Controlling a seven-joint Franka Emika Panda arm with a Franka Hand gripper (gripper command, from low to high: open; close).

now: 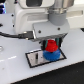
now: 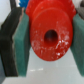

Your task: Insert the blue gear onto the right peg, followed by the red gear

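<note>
The red gear (image 1: pixel 50 47) is held between my gripper's fingers, directly above the blue gear (image 1: pixel 52 55). The blue gear lies on the grey black-edged plate (image 1: pixel 35 58), toward the exterior view's right end of it. My gripper (image 1: pixel 51 46) is shut on the red gear. In the wrist view the red gear (image 2: pixel 50 35) fills the frame, with its centre hole showing, clamped between two teal pads (image 2: pixel 22 45). The right peg is hidden under the gears. Whether the red gear touches the blue gear, I cannot tell.
The plate sits on a white tabletop (image 1: pixel 15 67). A black cable (image 1: pixel 12 35) runs at the exterior view's left. The arm's white body (image 1: pixel 35 17) fills the upper part of the exterior view.
</note>
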